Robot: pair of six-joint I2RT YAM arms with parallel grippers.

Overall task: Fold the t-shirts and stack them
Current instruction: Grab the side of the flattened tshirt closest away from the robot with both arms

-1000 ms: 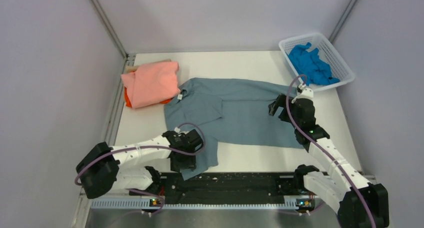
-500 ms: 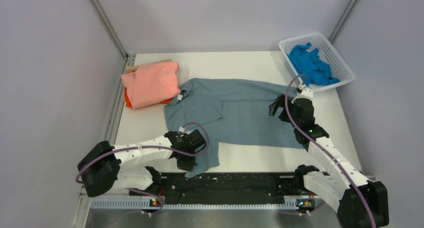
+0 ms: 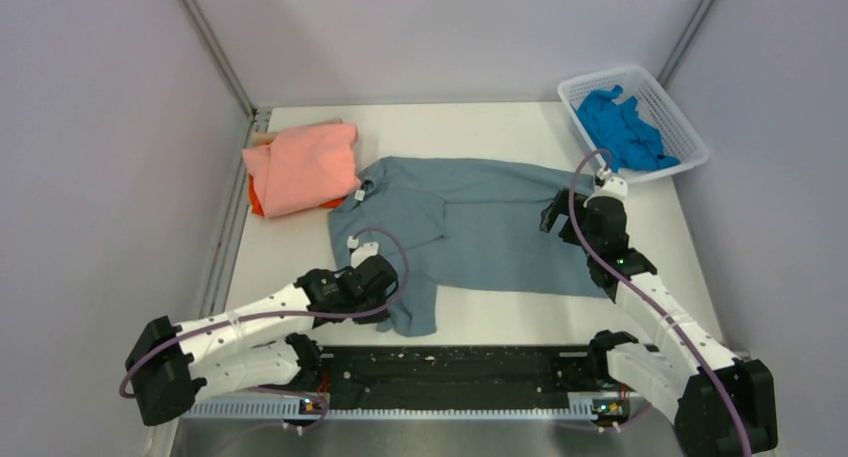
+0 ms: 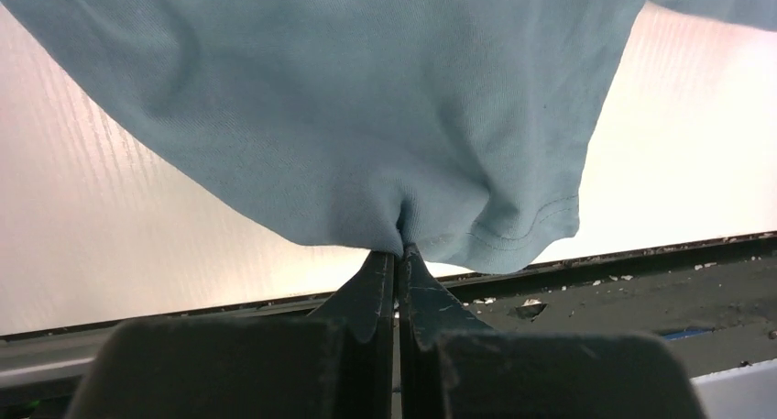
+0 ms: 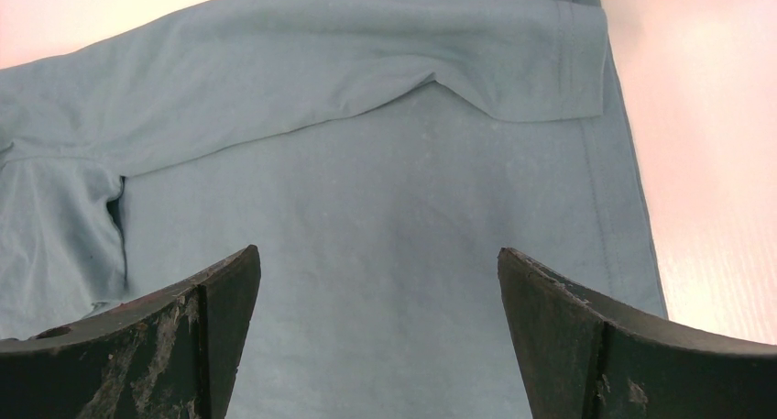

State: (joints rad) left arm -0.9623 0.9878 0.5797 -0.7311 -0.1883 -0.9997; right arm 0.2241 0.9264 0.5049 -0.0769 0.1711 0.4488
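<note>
A dusty grey-blue t-shirt [image 3: 480, 227] lies spread across the middle of the table. My left gripper [image 3: 386, 314] is shut on its near corner, and in the left wrist view the cloth [image 4: 366, 98] bunches into the closed tips [image 4: 399, 254]. My right gripper [image 3: 553, 215] hovers open over the shirt's right part, with flat cloth [image 5: 366, 181] and a folded-in sleeve between and beyond its fingers [image 5: 377, 251]. A folded salmon-pink t-shirt [image 3: 305, 165] lies on an orange one [image 3: 256, 199] at the back left. A bright blue t-shirt [image 3: 622, 127] sits crumpled in the basket.
The white mesh basket [image 3: 690, 142] stands at the back right corner. A black rail strip [image 3: 470, 367] runs along the near edge between the arm bases. Enclosure walls rise close on the left, right and back.
The left gripper has shut on the grey-blue shirt's near corner. That corner has come off the black strip onto the table. The right arm has stayed put.
</note>
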